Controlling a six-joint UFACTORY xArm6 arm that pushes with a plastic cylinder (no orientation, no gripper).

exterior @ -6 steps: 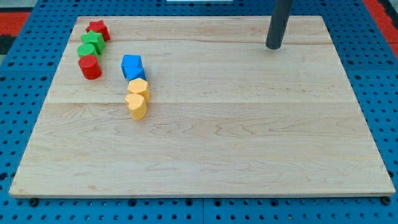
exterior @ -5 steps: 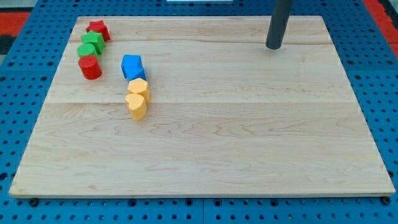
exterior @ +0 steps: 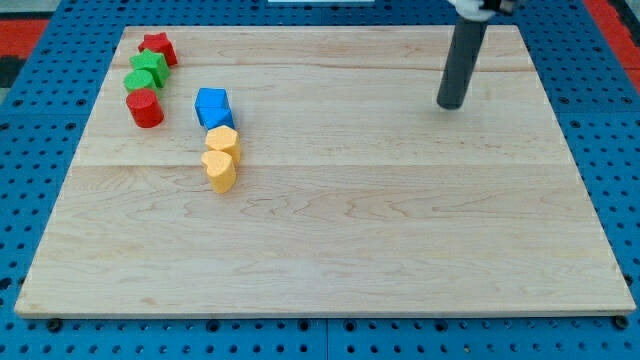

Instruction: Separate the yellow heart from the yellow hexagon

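Observation:
The yellow heart lies left of the board's middle, touching the yellow hexagon just above it. A blue block touches the hexagon's upper side. My tip is far off at the view's upper right, well apart from every block.
A red star-like block, a green block and a red cylinder stand in a column at the upper left of the wooden board. A blue pegboard surrounds the board.
My tip has moved a little toward the view's bottom and slightly right. The blocks have not moved.

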